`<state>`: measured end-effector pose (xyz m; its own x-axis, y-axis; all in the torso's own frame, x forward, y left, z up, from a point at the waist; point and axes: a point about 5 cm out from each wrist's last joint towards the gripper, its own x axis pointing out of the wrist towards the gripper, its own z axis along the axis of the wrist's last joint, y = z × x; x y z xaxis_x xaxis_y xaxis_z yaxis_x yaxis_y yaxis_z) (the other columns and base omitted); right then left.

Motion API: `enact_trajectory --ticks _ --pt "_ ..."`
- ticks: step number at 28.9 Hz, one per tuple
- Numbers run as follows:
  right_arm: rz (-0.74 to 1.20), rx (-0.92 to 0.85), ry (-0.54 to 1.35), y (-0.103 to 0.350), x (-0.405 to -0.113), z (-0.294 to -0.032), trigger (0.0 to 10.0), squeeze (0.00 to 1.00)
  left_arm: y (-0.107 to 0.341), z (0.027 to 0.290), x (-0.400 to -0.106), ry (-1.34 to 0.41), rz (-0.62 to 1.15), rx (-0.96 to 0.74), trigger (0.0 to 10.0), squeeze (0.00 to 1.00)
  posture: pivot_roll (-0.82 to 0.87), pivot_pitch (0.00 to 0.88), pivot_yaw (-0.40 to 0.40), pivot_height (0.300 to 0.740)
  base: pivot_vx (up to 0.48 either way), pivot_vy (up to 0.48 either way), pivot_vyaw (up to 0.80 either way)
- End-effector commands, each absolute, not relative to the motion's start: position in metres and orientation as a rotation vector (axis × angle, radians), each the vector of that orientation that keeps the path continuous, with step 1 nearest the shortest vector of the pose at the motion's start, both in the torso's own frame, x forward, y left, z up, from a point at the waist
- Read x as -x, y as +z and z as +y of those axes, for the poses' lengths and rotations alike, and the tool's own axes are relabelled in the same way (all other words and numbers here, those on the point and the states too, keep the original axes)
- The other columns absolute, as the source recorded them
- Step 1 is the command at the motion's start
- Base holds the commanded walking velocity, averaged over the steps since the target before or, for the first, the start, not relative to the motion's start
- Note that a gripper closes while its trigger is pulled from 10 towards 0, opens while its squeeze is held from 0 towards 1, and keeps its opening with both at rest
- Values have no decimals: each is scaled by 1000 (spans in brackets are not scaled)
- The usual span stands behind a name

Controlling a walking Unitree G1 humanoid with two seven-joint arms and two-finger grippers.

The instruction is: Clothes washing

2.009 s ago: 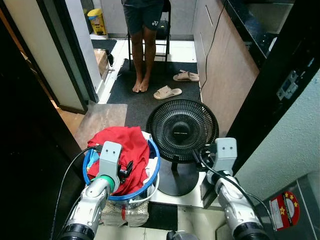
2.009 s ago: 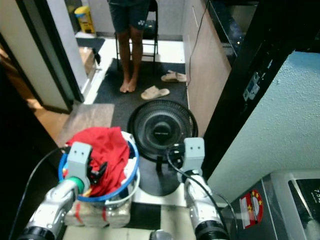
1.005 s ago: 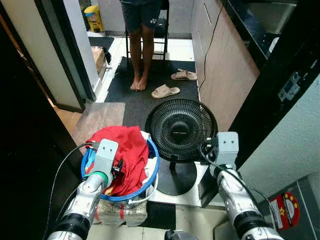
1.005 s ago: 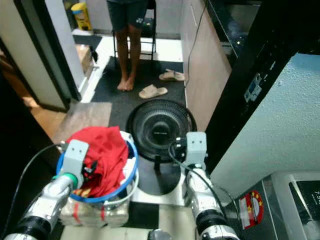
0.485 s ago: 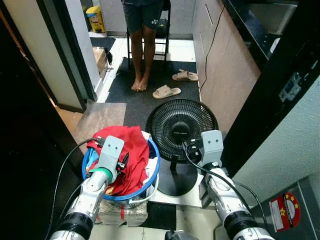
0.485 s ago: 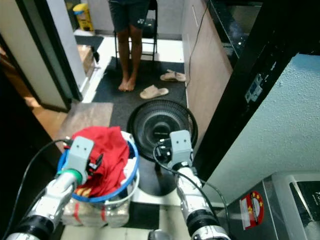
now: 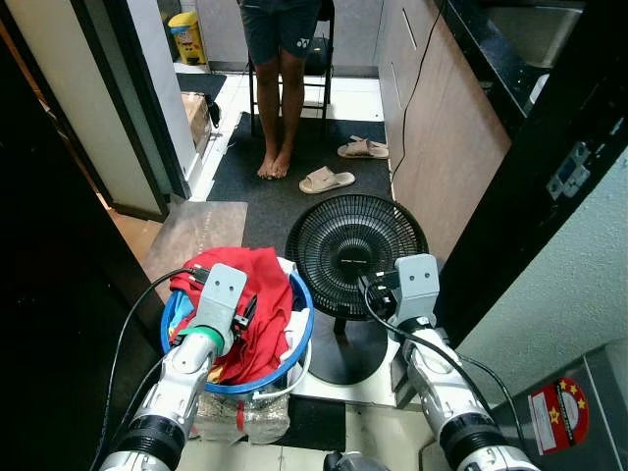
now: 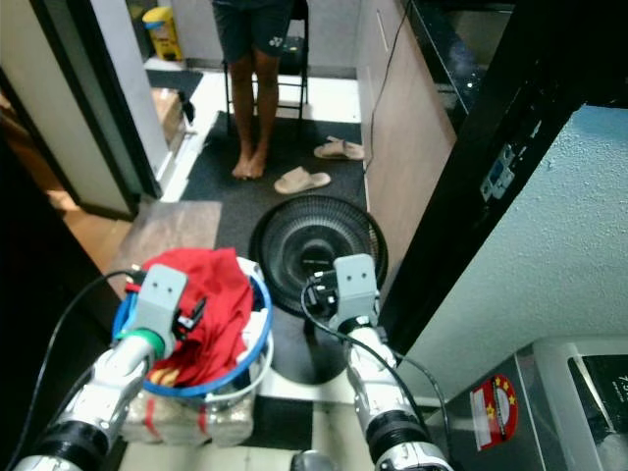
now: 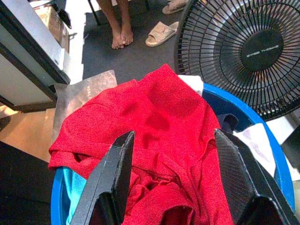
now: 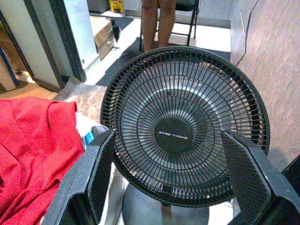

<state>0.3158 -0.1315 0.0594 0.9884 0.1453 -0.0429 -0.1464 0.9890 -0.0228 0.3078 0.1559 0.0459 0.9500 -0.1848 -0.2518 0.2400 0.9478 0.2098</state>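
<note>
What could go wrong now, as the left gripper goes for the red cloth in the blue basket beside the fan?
1. The red cloth is heaped over the rim of the blue basket; pulling it may drag out other laundry or tip the basket.
2. The right gripper, open, points at the black fan close ahead; it may strike the grille.
3. A person stands barefoot beyond the fan, near loose slippers.
</note>
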Motion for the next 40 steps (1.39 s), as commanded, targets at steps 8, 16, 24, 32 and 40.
enact_trajectory --ticks 8,16,24,32,40 --pt "24 17 150 61 -316 -130 10000 0 42 155 -305 -228 240 -247 10000 0 -45 0 30 695 0 0 0" --pt "16 17 154 63 -317 -130 10000 0 44 156 -306 -228 234 -248 10000 0 -49 0 32 675 0 0 0" --pt "14 16 155 64 -317 -130 10000 0 44 156 -307 -230 231 -250 10000 0 -49 0 32 665 0 0 0" --pt "17 21 158 63 -317 -131 10000 0 44 156 -307 -230 232 -254 10000 0 -47 0 31 650 0 0 0" --pt "19 20 161 63 -317 -131 10000 0 43 157 -307 -229 233 -254 10000 0 -47 0 32 635 0 0 0"
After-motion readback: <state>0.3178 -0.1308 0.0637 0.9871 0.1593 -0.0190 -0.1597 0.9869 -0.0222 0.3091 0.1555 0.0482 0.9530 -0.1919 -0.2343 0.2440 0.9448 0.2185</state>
